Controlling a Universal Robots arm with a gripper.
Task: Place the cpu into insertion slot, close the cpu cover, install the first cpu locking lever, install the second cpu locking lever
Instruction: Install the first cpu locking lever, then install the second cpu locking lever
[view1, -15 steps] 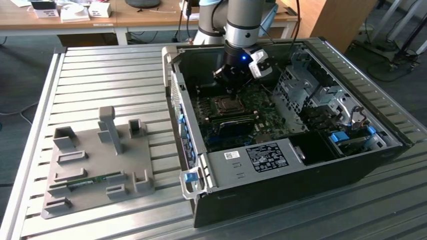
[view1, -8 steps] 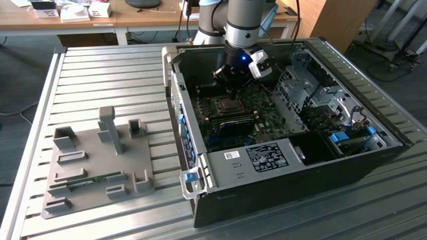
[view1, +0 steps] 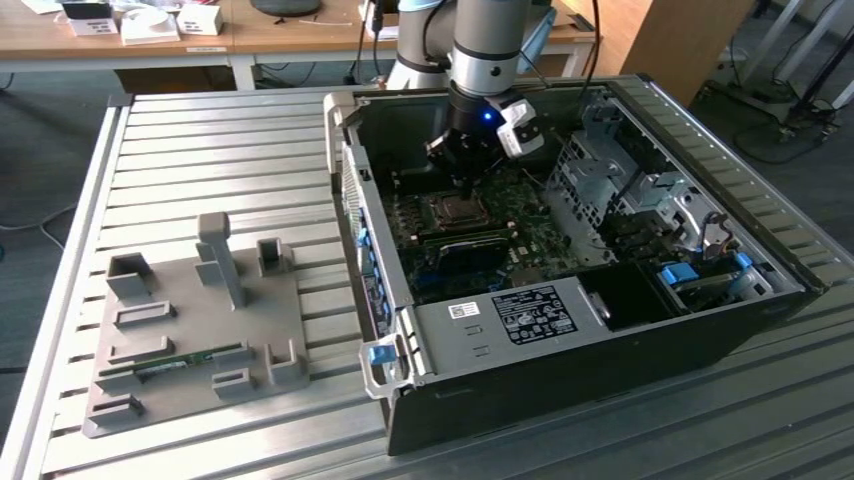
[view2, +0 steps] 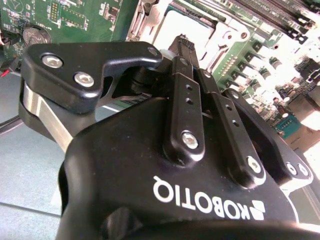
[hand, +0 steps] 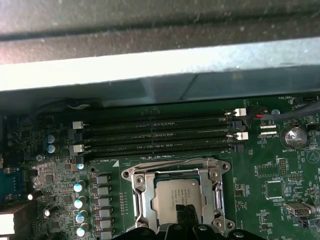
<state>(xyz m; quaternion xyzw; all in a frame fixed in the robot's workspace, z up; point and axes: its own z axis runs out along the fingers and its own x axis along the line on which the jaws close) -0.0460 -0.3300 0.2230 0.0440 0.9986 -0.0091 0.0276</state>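
The flat square cpu with a dull grey metal top (hand: 179, 194) lies in the square metal-rimmed insertion slot (hand: 136, 192) on the green motherboard (hand: 260, 170), inside the open black computer case (view1: 561, 340). The silver metal frame cpu cover (hand: 212, 187) lies flat around it. The black gripper (hand: 186, 215) hovers just above the chip, fingers (view2: 187, 75) pressed together, holding nothing.

You've got the cpu (hand: 176, 192) sitting flat in the insertion slot (hand: 136, 200), dull grey top up, and the cpu cover (hand: 172, 170) lying closed around it, its window framing the chip.
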